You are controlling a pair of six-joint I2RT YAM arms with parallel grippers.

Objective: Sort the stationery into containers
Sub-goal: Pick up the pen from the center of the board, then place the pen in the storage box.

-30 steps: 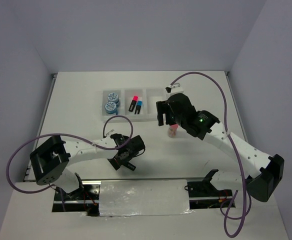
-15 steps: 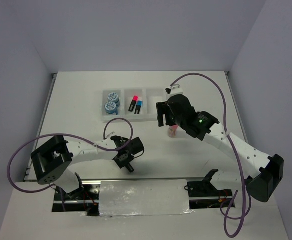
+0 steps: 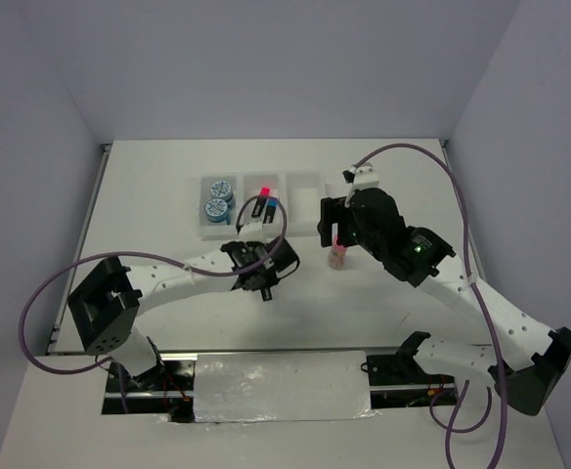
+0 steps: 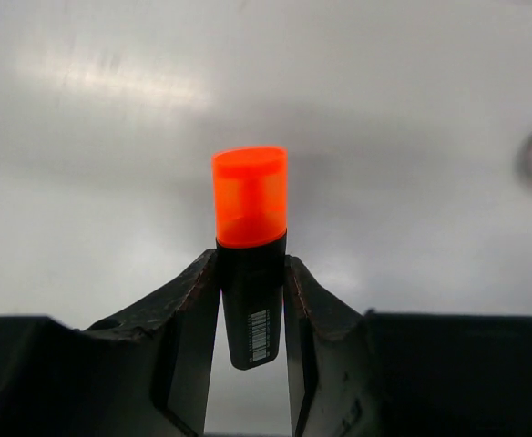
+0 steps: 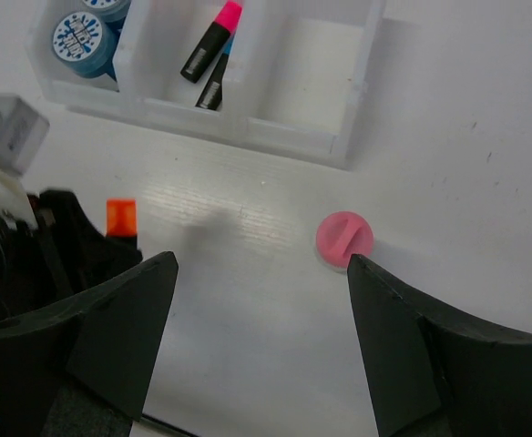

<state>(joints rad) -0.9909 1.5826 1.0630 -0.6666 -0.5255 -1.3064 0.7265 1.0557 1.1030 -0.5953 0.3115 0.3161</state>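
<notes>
My left gripper is shut on a black marker with an orange cap, which sticks out past the fingertips; in the top view this gripper hangs just in front of the white three-part tray. Two blue-and-white discs lie in the tray's left compartment. The pink-capped marker and the blue-capped marker lie in the middle one. The right compartment holds nothing. My right gripper is open above the table, with the pink-capped cylinder standing upright near its right finger.
The left arm's purple cable loops over the tray's middle compartment in the top view. The left gripper's body fills the lower left of the right wrist view. Grey walls close the table on three sides.
My left gripper has shut on the orange-capped marker and carried it from near the front edge up toward the tray. My right arm has shifted a little to the right, still open.
</notes>
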